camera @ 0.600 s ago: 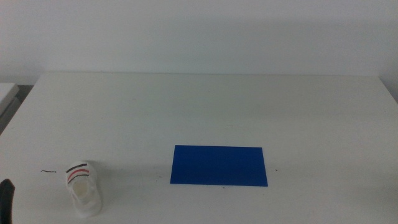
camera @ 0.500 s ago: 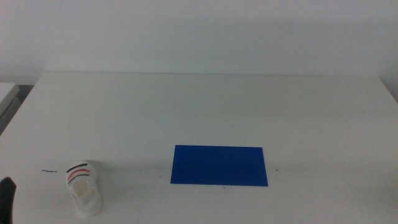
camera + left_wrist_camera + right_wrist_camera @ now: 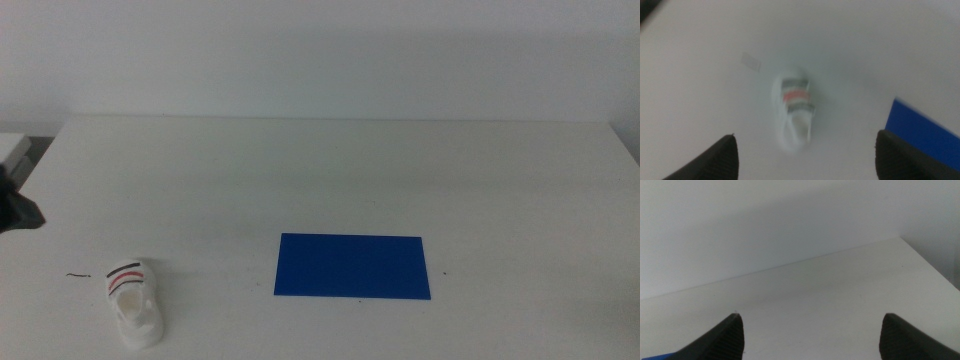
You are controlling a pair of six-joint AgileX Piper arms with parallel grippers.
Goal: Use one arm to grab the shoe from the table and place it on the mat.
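The small white shoe (image 3: 134, 303) with black and red straps lies on the white table (image 3: 330, 170) at the front left. The blue mat (image 3: 353, 266) lies flat right of it, near the table's middle front. The left arm (image 3: 18, 208) shows as a dark shape at the left edge, above and left of the shoe. In the left wrist view the left gripper (image 3: 805, 155) is open, its jaws wide apart above the blurred shoe (image 3: 793, 111), with a corner of the mat (image 3: 925, 135) to one side. The right gripper (image 3: 810, 335) is open and empty, out of the middle view.
A short dark mark (image 3: 77, 275) lies on the table just left of the shoe. The table's left edge (image 3: 35, 160) is near the left arm. The dark mark is a blurred grey patch by the shoe in the left wrist view.
The left arm has risen from the bottom left corner to higher up at the left edge. The shoe and the mat have not moved.
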